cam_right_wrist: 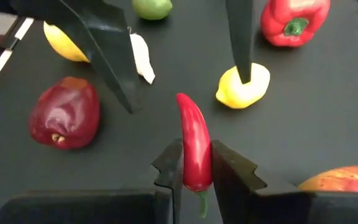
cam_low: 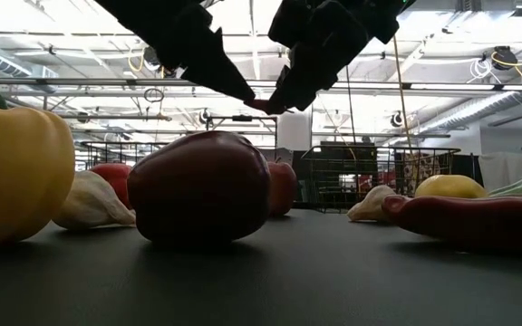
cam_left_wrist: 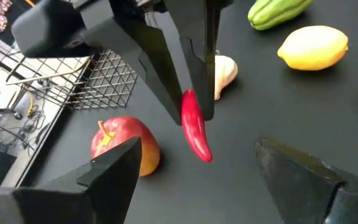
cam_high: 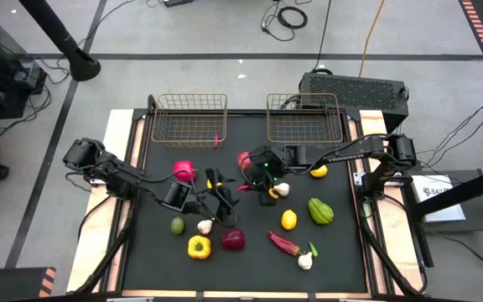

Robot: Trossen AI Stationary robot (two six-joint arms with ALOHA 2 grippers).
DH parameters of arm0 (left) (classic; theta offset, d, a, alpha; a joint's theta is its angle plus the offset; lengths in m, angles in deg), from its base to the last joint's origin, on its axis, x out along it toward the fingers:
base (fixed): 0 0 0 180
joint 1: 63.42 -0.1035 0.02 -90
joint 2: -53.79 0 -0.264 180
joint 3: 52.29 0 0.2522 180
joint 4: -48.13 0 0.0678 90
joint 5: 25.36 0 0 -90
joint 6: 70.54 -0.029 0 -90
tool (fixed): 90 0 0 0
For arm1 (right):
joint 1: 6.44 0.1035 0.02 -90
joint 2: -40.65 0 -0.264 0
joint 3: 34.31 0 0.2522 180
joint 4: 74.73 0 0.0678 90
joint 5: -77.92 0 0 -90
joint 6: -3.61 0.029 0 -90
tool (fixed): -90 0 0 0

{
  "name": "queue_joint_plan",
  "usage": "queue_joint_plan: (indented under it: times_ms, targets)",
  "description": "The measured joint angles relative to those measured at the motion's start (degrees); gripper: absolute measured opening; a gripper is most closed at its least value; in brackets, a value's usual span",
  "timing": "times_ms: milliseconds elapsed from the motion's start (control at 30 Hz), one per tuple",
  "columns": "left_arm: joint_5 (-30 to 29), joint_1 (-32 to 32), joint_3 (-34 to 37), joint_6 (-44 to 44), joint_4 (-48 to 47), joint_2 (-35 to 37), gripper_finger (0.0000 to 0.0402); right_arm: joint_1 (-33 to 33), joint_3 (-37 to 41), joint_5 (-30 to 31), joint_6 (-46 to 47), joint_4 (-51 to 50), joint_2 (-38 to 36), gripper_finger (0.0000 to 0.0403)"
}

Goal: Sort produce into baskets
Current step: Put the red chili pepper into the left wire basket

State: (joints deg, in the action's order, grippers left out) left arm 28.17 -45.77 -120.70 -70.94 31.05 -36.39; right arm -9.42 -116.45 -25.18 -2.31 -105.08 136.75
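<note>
One red chilli (cam_right_wrist: pixel 193 151) sits clamped in my right claw (cam_right_wrist: pixel 196 163), lifted clear of the tabletop (cam_right_wrist: pixel 303 134); my left claw (cam_left_wrist: pixel 194 165) gapes wide and empty just before its tip.

Beyond my counter (cam_high: pixel 250 277), with its black mat and pale wood edges, grey floor (cam_high: pixel 225 33) spreads out, crossed by dark tape lines and loose cables (cam_high: pixel 288 15) (one orange). A black case (cam_high: pixel 355 88) sits just behind the counter. Overhead run bright ceiling lights (cam_low: pixel 53 41).
</note>
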Motion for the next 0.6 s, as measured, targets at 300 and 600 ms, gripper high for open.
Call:
queue_joint_plan:
  times_ms: [300, 600]
  targets:
    - [-0.01, -0.9, -0.02, 0.02, -0.01, -0.29, 0.0239, 0.0, 0.0, 0.0, 0.77, 1.35, 0.0, 0.0066]
    - [-0.2, -1.14, -0.02, 0.02, -0.1, -0.29, 0.0165, 0.0, 0.0, -0.02, 0.74, 1.84, 0.02, 0.0066]
